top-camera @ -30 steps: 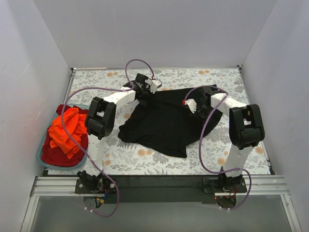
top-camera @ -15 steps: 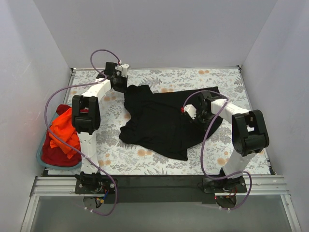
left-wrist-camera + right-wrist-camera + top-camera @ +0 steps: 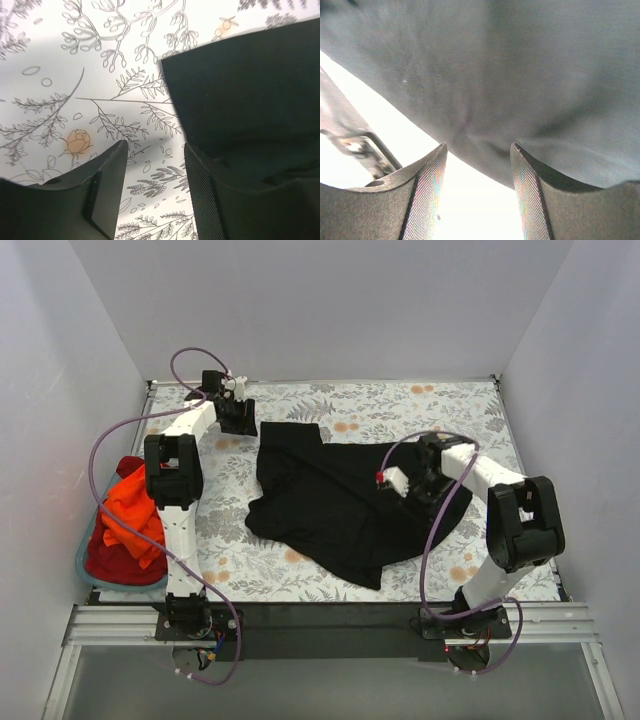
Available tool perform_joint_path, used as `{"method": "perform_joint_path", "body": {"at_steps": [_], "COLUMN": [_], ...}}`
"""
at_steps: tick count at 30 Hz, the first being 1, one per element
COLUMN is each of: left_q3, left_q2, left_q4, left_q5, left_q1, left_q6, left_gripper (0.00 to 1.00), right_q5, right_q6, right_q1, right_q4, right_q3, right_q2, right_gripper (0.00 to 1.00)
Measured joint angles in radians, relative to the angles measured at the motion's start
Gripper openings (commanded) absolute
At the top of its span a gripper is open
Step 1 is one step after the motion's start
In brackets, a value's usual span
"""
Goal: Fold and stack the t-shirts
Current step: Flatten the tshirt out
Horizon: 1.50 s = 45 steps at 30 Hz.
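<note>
The large black t-shirt (image 3: 340, 500) lies spread, a little rumpled, on the floral tablecloth (image 3: 400, 400). Its far left corner also shows in the left wrist view (image 3: 240, 85). My left gripper (image 3: 243, 423) is open and empty at the far left, just left of that corner, with only tablecloth between its fingers (image 3: 155, 147). My right gripper (image 3: 418, 490) is low over the shirt's right side. It is open (image 3: 478, 147), and the black cloth (image 3: 520, 75) lies just past its fingertips. The orange-red t-shirts (image 3: 135, 515) are heaped at the left.
The teal basket (image 3: 84, 565) holding the orange-red shirts sits at the table's left edge, beside the left arm. White walls close in the back and both sides. A black rail runs along the near edge, where the arm bases are bolted.
My left gripper moved from the shirt's far left part out to the far left, drawing that corner left, and now stands off it. My right gripper shifted slightly nearer.
</note>
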Motion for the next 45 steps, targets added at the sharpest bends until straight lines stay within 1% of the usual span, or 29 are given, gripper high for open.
{"method": "perform_joint_path", "body": {"at_steps": [2, 3, 5, 6, 7, 9, 10, 11, 13, 19, 24, 29, 35, 38, 41, 42, 44, 45], "left_q3": [0.021, 0.042, 0.092, 0.115, 0.142, 0.187, 0.205, 0.217, 0.224, 0.214, 0.182, 0.154, 0.154, 0.154, 0.154, 0.154, 0.154, 0.155], "left_q2": [0.001, 0.003, 0.013, 0.018, 0.024, 0.04, 0.051, 0.062, 0.08, 0.104, 0.103, 0.101, 0.101, 0.101, 0.101, 0.101, 0.101, 0.101], "left_q4": [-0.005, -0.008, -0.01, -0.008, -0.002, 0.004, 0.013, 0.022, 0.032, 0.033, 0.053, 0.051, 0.051, 0.051, 0.052, 0.053, 0.055, 0.056], "left_q5": [0.016, 0.031, 0.053, 0.061, 0.066, 0.063, 0.058, 0.049, 0.029, -0.023, -0.04, -0.058, -0.068, -0.077, -0.098, -0.109, -0.135, -0.147], "left_q1": [0.002, 0.004, 0.006, 0.005, 0.002, -0.01, -0.02, -0.032, -0.058, -0.136, -0.143, -0.13, -0.126, -0.126, -0.127, -0.128, -0.13, -0.13], "left_q6": [-0.003, -0.008, -0.022, -0.026, -0.032, -0.045, -0.05, -0.057, -0.068, -0.084, -0.083, -0.078, -0.075, -0.076, -0.079, -0.083, -0.09, -0.091], "left_gripper": [0.52, 0.53, 0.54, 0.55, 0.58, 0.61, 0.62, 0.66, 0.68, 0.7, 0.7, 0.7, 0.72, 0.72, 0.75, 0.75, 0.75, 0.75], "right_q5": [-0.068, -0.109, -0.168, -0.187, -0.198, -0.202, -0.198, -0.183, -0.142, -0.036, 0.004, 0.024, 0.033, 0.035, 0.036, 0.037, 0.036, 0.035], "right_q6": [0.013, 0.026, 0.061, 0.079, 0.111, 0.169, 0.19, 0.218, 0.265, 0.338, 0.369, 0.388, 0.387, 0.38, 0.376, 0.375, 0.365, 0.364], "right_q1": [-0.069, -0.118, -0.222, -0.262, -0.31, -0.388, -0.415, -0.443, -0.481, -0.498, -0.497, -0.496, -0.488, -0.478, -0.467, -0.463, -0.46, -0.459], "right_q4": [-0.054, -0.071, -0.057, -0.045, -0.039, -0.011, 0.01, 0.032, 0.049, 0.118, 0.139, 0.168, 0.193, 0.203, 0.225, 0.231, 0.251, 0.257], "right_q3": [0.109, 0.191, 0.35, 0.405, 0.471, 0.57, 0.597, 0.619, 0.667, 0.784, 0.914, 1.02, 1.033, 1.015, 0.998, 0.991, 0.975, 0.967], "right_q2": [0.024, 0.048, 0.099, 0.119, 0.15, 0.208, 0.231, 0.256, 0.313, 0.496, 0.631, 0.71, 0.735, 0.735, 0.729, 0.726, 0.72, 0.717], "right_gripper": [0.61, 0.61, 0.61, 0.61, 0.61, 0.61, 0.61, 0.61, 0.61, 0.61, 0.63, 0.64, 0.63, 0.59, 0.45, 0.35, 0.28, 0.23]}}
